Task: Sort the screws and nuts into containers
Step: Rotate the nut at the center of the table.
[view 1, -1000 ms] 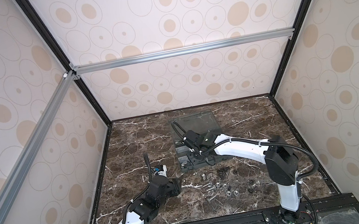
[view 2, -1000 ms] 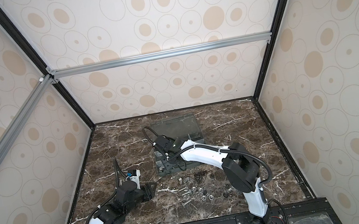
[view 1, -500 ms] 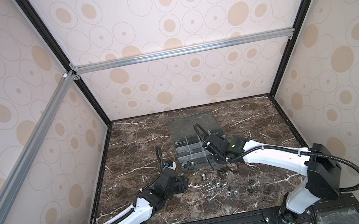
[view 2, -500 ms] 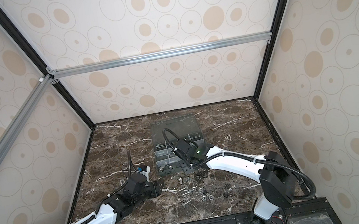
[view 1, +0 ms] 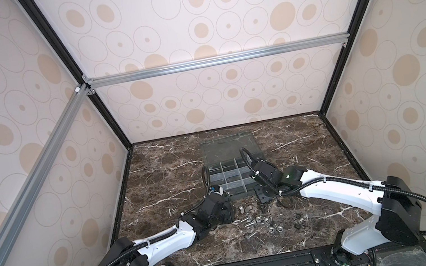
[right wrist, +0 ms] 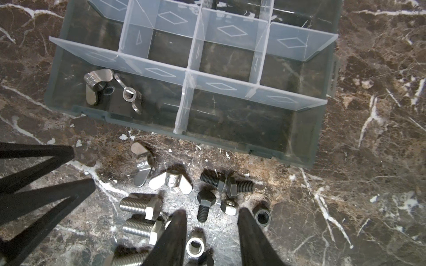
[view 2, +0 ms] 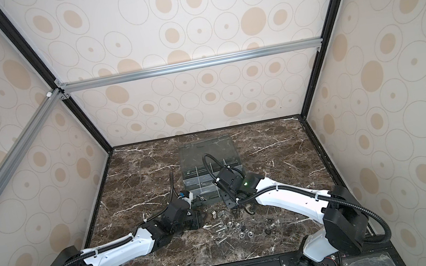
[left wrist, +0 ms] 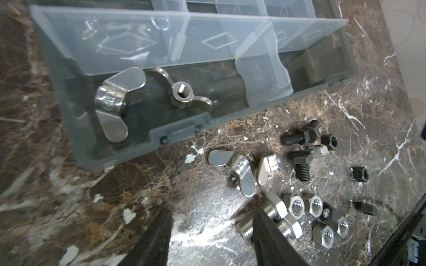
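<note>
Pincers come first. The right pincer [right wrist: 211, 212] hangs low over the loose pile, its two dark fingers parted and nothing clamped between them. Just ahead of its tips lies a black bolt [right wrist: 204, 206], head toward the box and thread pointing back at the pincer. Its long axis therefore runs along the reach, with a finger standing to either side of the shank line. We judge this arm the nearer one for that bolt.

The left pincer [left wrist: 211, 214] is likewise parted and empty, over bare stone. Silver bolts [left wrist: 276, 211] lie just beside one of its fingers, with hex nuts [left wrist: 306, 206] beyond them. Two loose wing nuts [left wrist: 232, 170] rest a little ahead, between its tips and the box.

The box [right wrist: 230, 141] is smoky grey with pale dividers. Two stored wing nuts [left wrist: 115, 106] sit in the end compartment [right wrist: 149, 108] of the row nearest the pile, on the left arm's side. The other cells we can see look empty.

In both top views the box stands mid-counter, and its clear lid [view 1: 227, 146] lies open toward the back edge. The pile sits between the box and the front edge. The counter [view 1: 169, 177] is dark brown marble with white veins. Cream walls [view 1: 215, 20] patterned with tan ovals enclose it, crossed by a metal rail [view 1: 208, 62].
</note>
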Robot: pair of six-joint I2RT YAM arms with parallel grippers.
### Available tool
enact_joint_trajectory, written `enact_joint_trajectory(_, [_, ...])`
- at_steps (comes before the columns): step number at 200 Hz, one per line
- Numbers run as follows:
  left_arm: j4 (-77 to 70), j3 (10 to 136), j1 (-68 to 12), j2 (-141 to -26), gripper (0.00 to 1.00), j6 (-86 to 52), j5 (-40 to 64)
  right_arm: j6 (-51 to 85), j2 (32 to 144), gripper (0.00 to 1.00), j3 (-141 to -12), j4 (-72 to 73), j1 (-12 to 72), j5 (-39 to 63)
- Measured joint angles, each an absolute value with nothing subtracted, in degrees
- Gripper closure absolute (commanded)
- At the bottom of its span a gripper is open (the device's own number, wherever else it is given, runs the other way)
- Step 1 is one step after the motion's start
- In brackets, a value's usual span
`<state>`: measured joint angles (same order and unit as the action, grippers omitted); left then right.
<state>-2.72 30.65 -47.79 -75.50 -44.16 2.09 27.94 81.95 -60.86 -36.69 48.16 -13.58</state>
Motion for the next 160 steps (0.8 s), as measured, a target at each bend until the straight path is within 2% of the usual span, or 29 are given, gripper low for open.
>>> enact_joint_trajectory(62, [-4.4, 35.5, -49.2, -83.2, 0.46, -44.2, 3.0, 28.8, 79.2, 0.60, -58.7, -36.8, 47.9, -13.8])
enact_joint_trajectory(160, [-4.2, 41.8, -50.1, -92.1, 0.55, -43.6, 3.3, 30.0, 77.1, 0.60, -56.3, -36.9, 47.9, -13.8])
